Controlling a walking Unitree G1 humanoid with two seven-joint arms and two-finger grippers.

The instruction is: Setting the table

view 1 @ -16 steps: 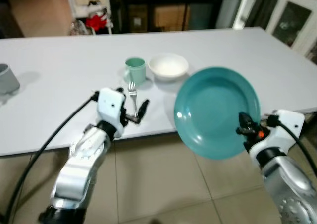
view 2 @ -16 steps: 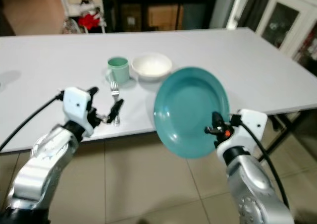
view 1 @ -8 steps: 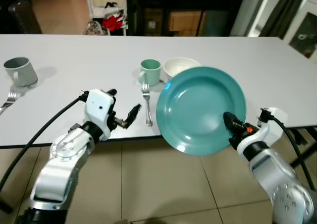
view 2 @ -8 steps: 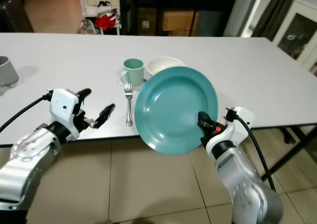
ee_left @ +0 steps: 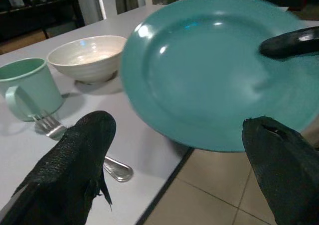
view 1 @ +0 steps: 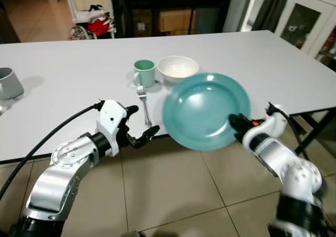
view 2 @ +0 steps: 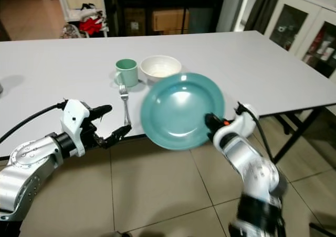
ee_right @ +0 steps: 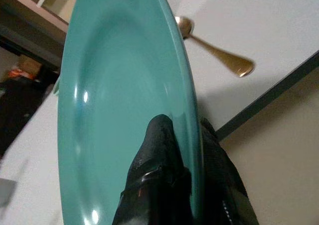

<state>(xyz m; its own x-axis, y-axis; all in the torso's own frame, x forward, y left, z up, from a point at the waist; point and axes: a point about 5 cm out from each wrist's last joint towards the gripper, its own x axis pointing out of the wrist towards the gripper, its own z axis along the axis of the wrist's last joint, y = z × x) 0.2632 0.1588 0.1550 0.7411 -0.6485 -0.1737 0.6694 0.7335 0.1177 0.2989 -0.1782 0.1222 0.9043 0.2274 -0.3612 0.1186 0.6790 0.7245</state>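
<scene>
Right gripper (ee_right: 187,160): fingers (ee_right: 159,155) pinch the teal plate (ee_right: 114,110) at its rim; a spoon (ee_right: 214,53) lies on the white counter (ee_right: 259,21).

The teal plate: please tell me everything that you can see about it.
The plate is round, teal and glossy, with a shallow well and a broad raised rim; it looks ceramic or melamine and is empty. The right gripper is shut on its near right rim, one finger above, one below. It is tilted, held over the near edge of the white table, partly overhanging the floor. Whether it touches the table cannot be told. It is right of the fork, in front of the bowl.
</scene>
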